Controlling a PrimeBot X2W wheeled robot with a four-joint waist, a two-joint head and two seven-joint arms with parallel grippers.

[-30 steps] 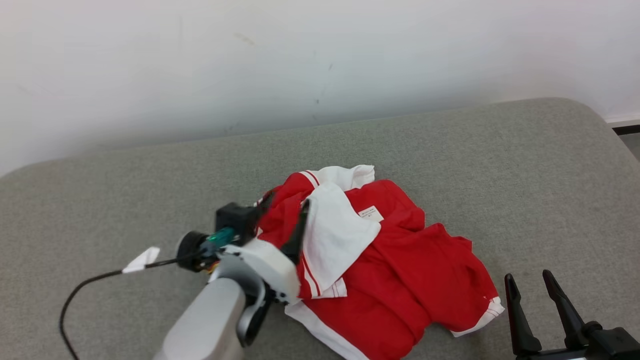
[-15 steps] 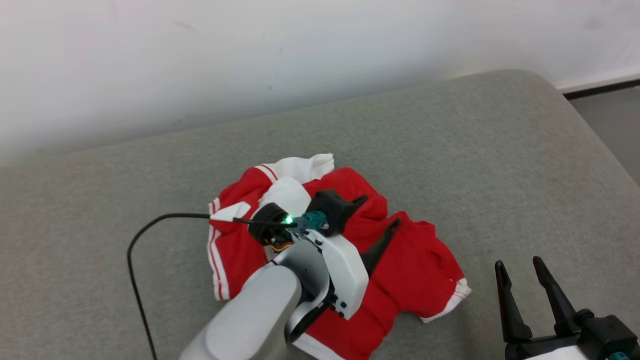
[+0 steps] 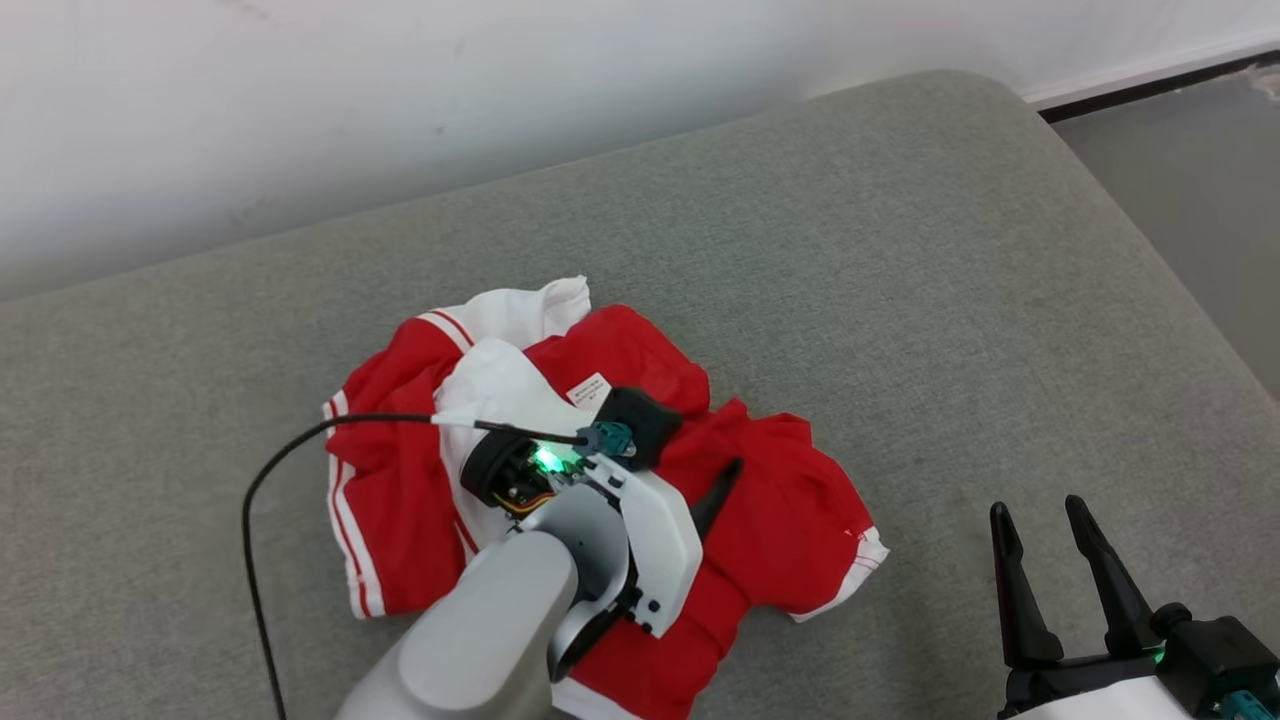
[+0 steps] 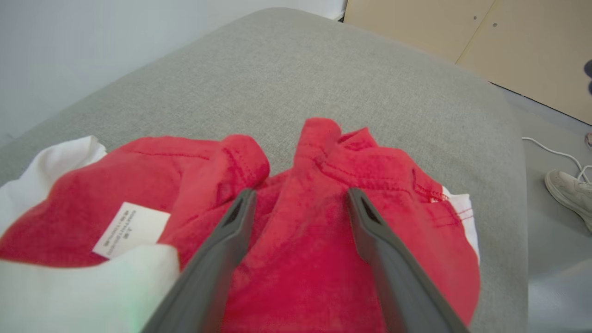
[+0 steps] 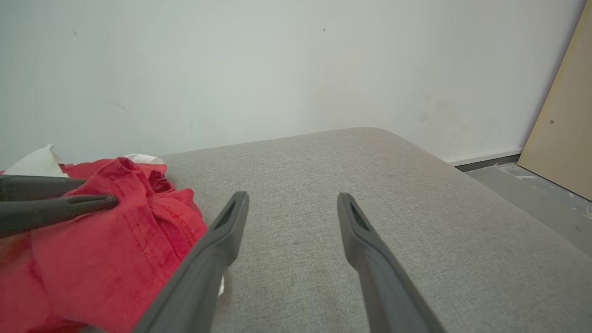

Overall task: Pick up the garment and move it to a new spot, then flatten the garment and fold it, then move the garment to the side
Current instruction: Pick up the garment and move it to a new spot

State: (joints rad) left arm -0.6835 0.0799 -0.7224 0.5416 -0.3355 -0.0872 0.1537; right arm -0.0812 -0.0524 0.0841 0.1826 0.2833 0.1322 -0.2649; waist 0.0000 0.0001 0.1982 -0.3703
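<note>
**A:** Two grippers we see, and both have the fingers spread wide, yes?

**B:** Yes. Our left gripper (image 4: 300, 192) is low over the middle of the grey cushion (image 3: 900, 250), and its fingers lie along the red cloth of the garment (image 3: 780, 520). The cloth is under and between them, but they close on nothing. Whether the tips press on the cloth, we cannot tell.

**A:** And where on the cushion do we find the garment?

**B:** It lies crumpled a little left of the cushion's middle, red with white parts and white stripes. A small white label (image 4: 129, 229) shows on it, face up, beside one finger.

**A:** And our right gripper (image 3: 1036, 505)?

**B:** It is at the cushion's near right part, over bare grey fabric, apart from the garment and holding nothing.

**A:** We see also a black cable (image 3: 250, 520).

**B:** It runs from our left wrist across the garment's left part and down over the cushion's near left side. Past the cushion's right end, a pale shoe (image 4: 569, 189) is on the floor (image 4: 555, 249).
</note>
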